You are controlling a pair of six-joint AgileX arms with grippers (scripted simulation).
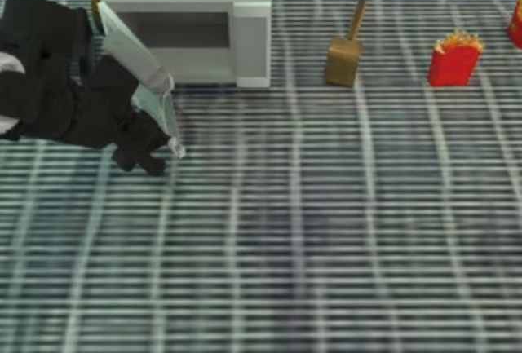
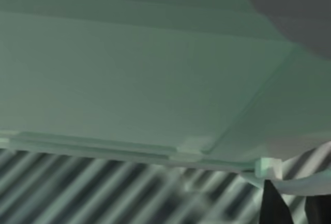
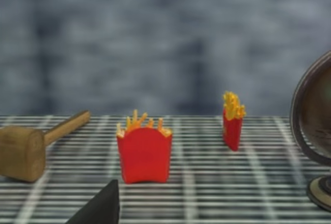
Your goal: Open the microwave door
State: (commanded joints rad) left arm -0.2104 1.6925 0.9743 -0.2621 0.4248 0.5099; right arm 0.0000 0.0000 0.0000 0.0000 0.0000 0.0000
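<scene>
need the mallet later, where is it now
In the top view the mallet lies at the table's far edge, between the microwave on its left and a fries box.

left gripper (image 1: 167, 151) fingers indistinct behind microwave door (image 1: 139, 63), globe (image 3: 315, 125) cut off

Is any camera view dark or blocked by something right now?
None is dark. Left wrist view: the microwave door fills nearly everything, leaving a strip of table. Top view: the left gripper overlaps the door's free edge. Right wrist view: open on mallet and fries cartons; right gripper barely shows.
</scene>
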